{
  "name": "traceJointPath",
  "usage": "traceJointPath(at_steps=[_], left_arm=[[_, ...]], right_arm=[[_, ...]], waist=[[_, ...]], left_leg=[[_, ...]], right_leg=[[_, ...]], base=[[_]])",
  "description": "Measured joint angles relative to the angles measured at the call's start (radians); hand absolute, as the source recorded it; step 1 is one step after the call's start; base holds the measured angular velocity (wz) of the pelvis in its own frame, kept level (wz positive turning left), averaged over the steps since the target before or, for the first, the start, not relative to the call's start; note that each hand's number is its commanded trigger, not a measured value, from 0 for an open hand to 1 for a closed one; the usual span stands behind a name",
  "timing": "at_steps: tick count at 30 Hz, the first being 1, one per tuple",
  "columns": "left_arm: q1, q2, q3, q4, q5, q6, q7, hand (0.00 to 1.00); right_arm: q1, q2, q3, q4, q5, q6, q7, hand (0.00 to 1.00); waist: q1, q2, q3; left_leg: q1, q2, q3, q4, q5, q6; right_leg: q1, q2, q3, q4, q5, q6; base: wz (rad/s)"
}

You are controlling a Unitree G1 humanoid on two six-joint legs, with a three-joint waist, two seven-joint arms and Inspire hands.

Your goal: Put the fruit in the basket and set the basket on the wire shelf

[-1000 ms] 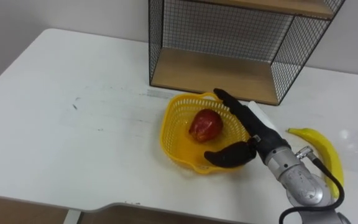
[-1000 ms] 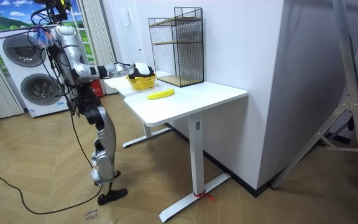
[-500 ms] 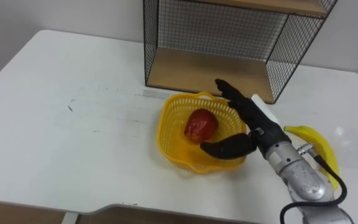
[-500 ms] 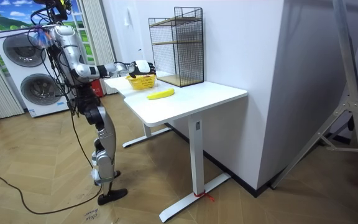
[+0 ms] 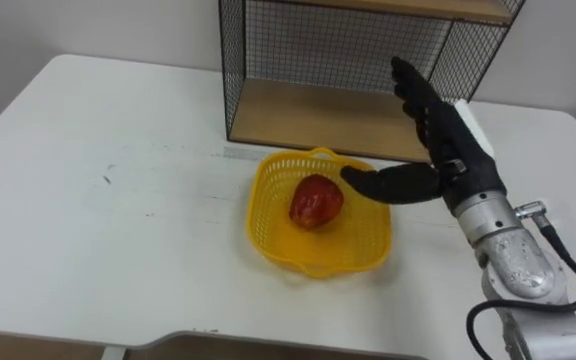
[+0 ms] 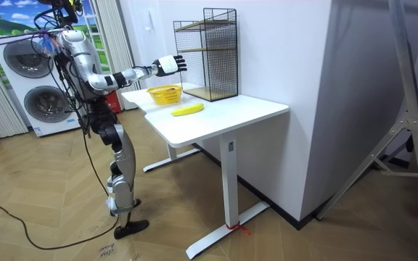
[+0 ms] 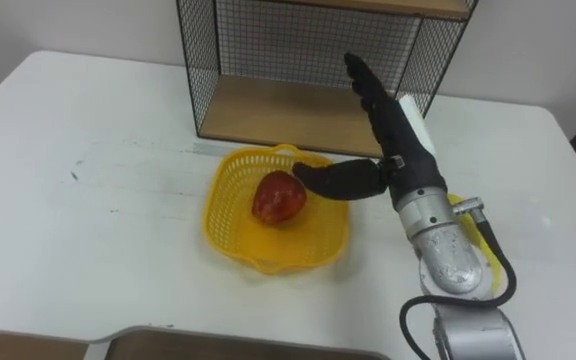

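A yellow mesh basket (image 5: 271,196) stands on the white table (image 5: 118,200) in front of the wire shelf (image 5: 358,60). A red apple (image 5: 316,200) lies inside the basket. My right hand (image 5: 450,150) is open, with straight fingers pointing up before the shelf's mesh. Its thumb reaches out over the basket's right rim, and the hand hangs in the air, clear of the basket. In the room view the right hand (image 6: 167,65) is raised above the basket (image 6: 165,94). A banana (image 6: 187,109) lies on the table on the basket's right side, largely hidden behind my forearm in the eye views.
The wire shelf has a wooden bottom board (image 5: 318,120) level with the table and a second board higher up. The table is bare to the left of the basket. I stand at the table's long front side, with washing machines (image 6: 31,101) behind me.
My right hand has lifted out of the basket, up and back toward the shelf, with its fingers still straight. The apple stays in the basket. The view has shifted a little.
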Motion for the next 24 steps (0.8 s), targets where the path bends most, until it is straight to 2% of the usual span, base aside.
traceJointPath(at_steps=[6, 9, 14, 17, 20, 24], left_arm=[[0.013, -0.002, 0.007, 0.002, -0.003, 0.000, 0.002, 0.00], [0.019, -0.005, 0.041, 0.000, -0.002, 0.000, 0.001, 0.00], [0.026, -0.003, 0.080, -0.001, 0.003, 0.002, 0.002, 0.00], [0.033, -0.003, 0.079, -0.004, 0.004, 0.003, 0.002, 0.00], [0.032, -0.002, 0.079, -0.019, 0.002, 0.002, 0.019, 0.00], [0.037, -0.002, 0.080, -0.018, 0.002, 0.008, 0.034, 0.00]], right_arm=[[0.000, -0.003, -0.021, 0.000, -0.002, -0.001, -0.052, 0.00], [0.003, -0.015, -0.046, 0.000, -0.009, -0.004, -0.086, 0.00], [0.020, -0.043, -0.088, 0.000, -0.070, -0.005, -0.144, 0.00], [0.036, -0.050, -0.099, 0.006, -0.082, -0.006, -0.169, 0.00], [0.035, -0.067, -0.122, 0.072, -0.058, -0.009, -0.202, 0.00], [0.035, -0.083, -0.142, 0.149, -0.026, -0.007, -0.235, 0.00]], waist=[[-0.001, -0.006, -0.0008], [-0.002, -0.007, 0.0002], [-0.016, -0.014, -0.0045], [-0.020, -0.015, -0.0078], [-0.030, -0.020, -0.0086], [-0.034, -0.022, -0.0059]], left_leg=[[0.009, 0.000, 0.001, -0.001, 0.000, 0.000], [0.015, 0.000, 0.004, -0.011, 0.000, 0.000], [0.016, 0.001, 0.020, -0.014, 0.000, 0.000], [0.017, 0.002, 0.028, -0.017, 0.000, 0.000], [0.022, 0.002, 0.027, -0.014, 0.000, 0.000], [0.043, 0.004, 0.034, -0.029, 0.000, 0.000]], right_leg=[[0.006, 0.000, 0.002, 0.000, 0.000, 0.000], [0.010, 0.000, 0.003, 0.000, 0.000, 0.000], [0.004, 0.001, 0.019, 0.000, 0.000, 0.000], [0.001, 0.001, 0.026, 0.001, 0.000, 0.000], [0.005, 0.001, 0.026, 0.001, 0.000, 0.000], [0.015, 0.003, 0.033, 0.001, 0.000, 0.000]], base=[[0.00], [0.00], [-0.08], [-0.10], [0.00], [-0.06]])
